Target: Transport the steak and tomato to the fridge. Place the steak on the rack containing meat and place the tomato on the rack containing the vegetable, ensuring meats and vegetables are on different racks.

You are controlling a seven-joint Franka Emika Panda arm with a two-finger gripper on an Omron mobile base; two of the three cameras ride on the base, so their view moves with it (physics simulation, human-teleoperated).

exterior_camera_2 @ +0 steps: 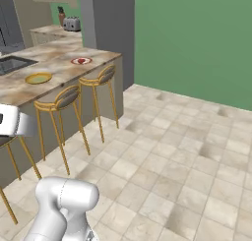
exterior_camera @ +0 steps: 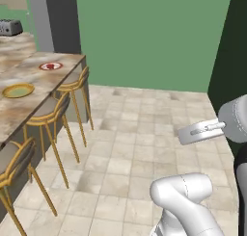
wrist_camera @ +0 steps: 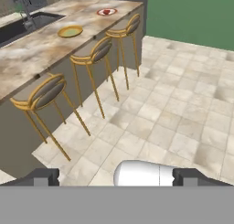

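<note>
On the far end of the marble island counter (exterior_camera: 29, 78) stands a white plate (exterior_camera: 50, 66) (exterior_camera_2: 81, 61) (wrist_camera: 106, 11) with a small red thing on it. At this distance I cannot tell whether that is the steak or the tomato. My gripper (wrist_camera: 117, 177) is open and empty, well away from the counter, looking down over the floor and the stools. Its two dark fingertips (wrist_camera: 43, 176) stand wide apart. The fridge is partly in view, its racks hidden.
A yellow plate (exterior_camera: 18, 90) (exterior_camera_2: 38, 78) (wrist_camera: 70, 31) lies nearer on the counter, a sink (wrist_camera: 18, 29) behind it. Three gold-legged stools (wrist_camera: 93, 51) line the island's near side. A toaster (exterior_camera_2: 72, 23) sits on the back counter. Tiled floor (exterior_camera_2: 187, 151) stretches to the green wall.
</note>
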